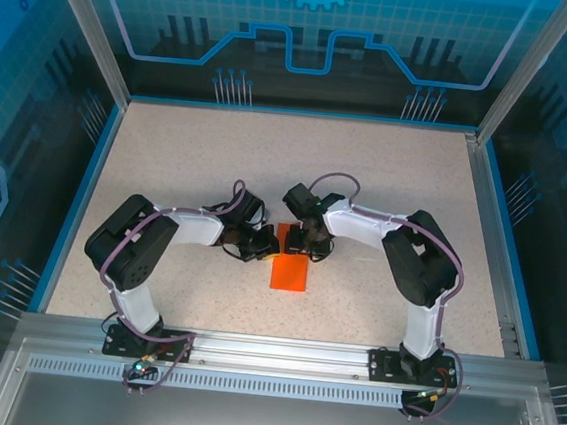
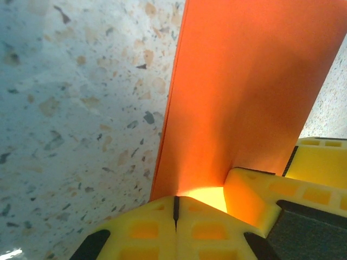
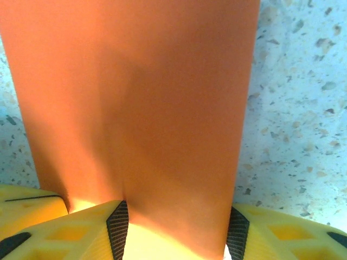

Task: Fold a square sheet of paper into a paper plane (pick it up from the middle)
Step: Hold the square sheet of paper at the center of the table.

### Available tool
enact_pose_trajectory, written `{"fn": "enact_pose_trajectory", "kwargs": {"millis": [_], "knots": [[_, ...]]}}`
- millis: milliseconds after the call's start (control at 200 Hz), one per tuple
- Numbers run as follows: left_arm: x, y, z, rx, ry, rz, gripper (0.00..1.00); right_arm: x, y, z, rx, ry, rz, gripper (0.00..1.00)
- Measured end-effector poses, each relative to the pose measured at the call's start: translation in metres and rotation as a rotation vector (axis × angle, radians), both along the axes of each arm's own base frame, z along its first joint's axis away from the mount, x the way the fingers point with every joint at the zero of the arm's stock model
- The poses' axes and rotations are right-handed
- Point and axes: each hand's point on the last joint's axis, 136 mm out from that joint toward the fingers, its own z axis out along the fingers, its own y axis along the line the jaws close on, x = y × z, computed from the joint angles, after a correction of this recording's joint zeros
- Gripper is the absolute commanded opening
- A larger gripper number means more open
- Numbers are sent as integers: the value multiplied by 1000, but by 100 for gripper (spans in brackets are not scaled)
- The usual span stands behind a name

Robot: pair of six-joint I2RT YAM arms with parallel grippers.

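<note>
Looking down from the top camera, we see the square sheet of paper lying on the speckled table near its middle, just in front of the two grippers that meet over its far end. It is bright orange and plain. From above it shows as an upright rectangle, taller than wide, with straight edges and square near corners. We cannot tell from here how many layers it has.

On the left wrist camera, the sheet is a broad, smooth orange band with a crisp left edge running down to the fingertips. A soft shadow lies across its lower part, with a bright glow where it meets the yellow fingers. The left gripper is clenched, its two tips pressed together with just a thin seam between them, right at the sheet's left edge. We cannot tell whether any paper is pinched in that seam.

On the right wrist camera, the sheet runs up as a wide, unmarked strip, dimmer through the centre. The right gripper stands with its jaws apart, the strip passing between them, its right edge just beside one black pad.
</note>
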Motion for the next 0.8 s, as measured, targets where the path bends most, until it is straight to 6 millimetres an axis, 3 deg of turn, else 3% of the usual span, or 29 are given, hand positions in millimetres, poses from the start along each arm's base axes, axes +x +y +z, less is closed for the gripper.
{"fn": "enact_pose_trajectory", "kwargs": {"millis": [130,240,365,415,495,585,795], "knots": [[0,0,-1,4,0,-3,2,-3,-10,8,-1,-24,-9,56],[0,0,-2,5,3,-3,2,-2,-20,31,21,-77,-18,52],[0,0,-2,7,6,-3,2,4,-5,60,141,-148,23,42],[0,0,-2,7,7,-3,2,5,5,64,197,-155,39,33],[0,0,-2,8,8,-3,1,4,16,60,254,-144,64,20],[0,0,-2,8,9,-3,1,2,22,51,277,-118,68,13],[0,1,-3,11,17,-1,0,-2,30,29,289,-57,78,9]]}}
